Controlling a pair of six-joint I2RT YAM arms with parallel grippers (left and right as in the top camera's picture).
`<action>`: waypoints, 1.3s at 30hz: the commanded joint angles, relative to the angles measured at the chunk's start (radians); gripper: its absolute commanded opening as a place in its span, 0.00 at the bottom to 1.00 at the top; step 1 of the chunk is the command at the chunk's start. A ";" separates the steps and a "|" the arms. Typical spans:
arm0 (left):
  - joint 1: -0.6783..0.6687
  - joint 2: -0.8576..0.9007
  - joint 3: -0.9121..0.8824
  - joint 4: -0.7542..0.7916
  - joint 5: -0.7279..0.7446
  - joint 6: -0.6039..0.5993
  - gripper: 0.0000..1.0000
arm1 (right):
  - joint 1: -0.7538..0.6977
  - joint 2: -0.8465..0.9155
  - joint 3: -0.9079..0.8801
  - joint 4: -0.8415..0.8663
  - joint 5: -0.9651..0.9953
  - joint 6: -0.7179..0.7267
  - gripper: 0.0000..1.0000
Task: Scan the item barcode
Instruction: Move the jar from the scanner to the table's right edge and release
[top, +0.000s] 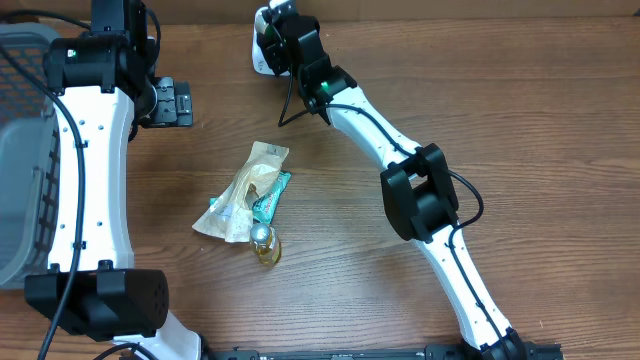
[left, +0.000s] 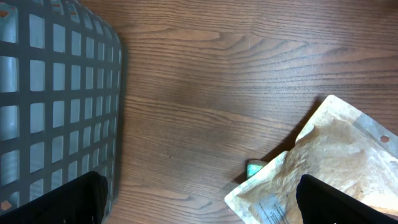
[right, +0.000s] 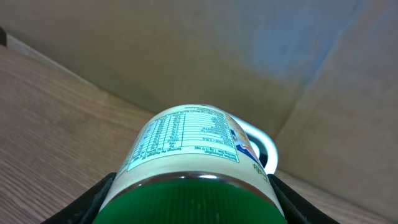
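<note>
My right gripper (right: 193, 208) is shut on a white-labelled jar (right: 186, 140) with a green lid (right: 189, 199), one finger on each side. The label's nutrition table faces up. A white rounded-square object (right: 268, 144) shows just behind the jar, close to a cardboard wall. In the overhead view this gripper (top: 278, 42) is at the table's far edge, with a white shape (top: 260, 52) at its left side. My left gripper (top: 172, 100) is open and holds nothing. In its wrist view the left gripper (left: 205, 211) hovers over bare wood between the basket and a pouch.
A pile lies mid-table: a kraft paper pouch (top: 248, 185), a teal packet (top: 270, 196) and a small yellow bottle (top: 266, 247). A grey mesh basket (top: 18, 150) stands at the left edge, and its wall (left: 56, 93) fills the left of the left wrist view.
</note>
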 joint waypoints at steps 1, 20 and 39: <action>-0.002 0.000 0.012 0.000 -0.010 0.007 1.00 | -0.002 -0.014 0.009 0.029 0.008 0.007 0.04; -0.002 0.000 0.012 0.000 -0.010 0.007 1.00 | -0.099 -0.457 0.010 -0.810 0.112 0.391 0.04; -0.002 0.000 0.012 0.000 -0.010 0.007 1.00 | -0.658 -0.470 -0.394 -1.432 0.062 0.636 0.04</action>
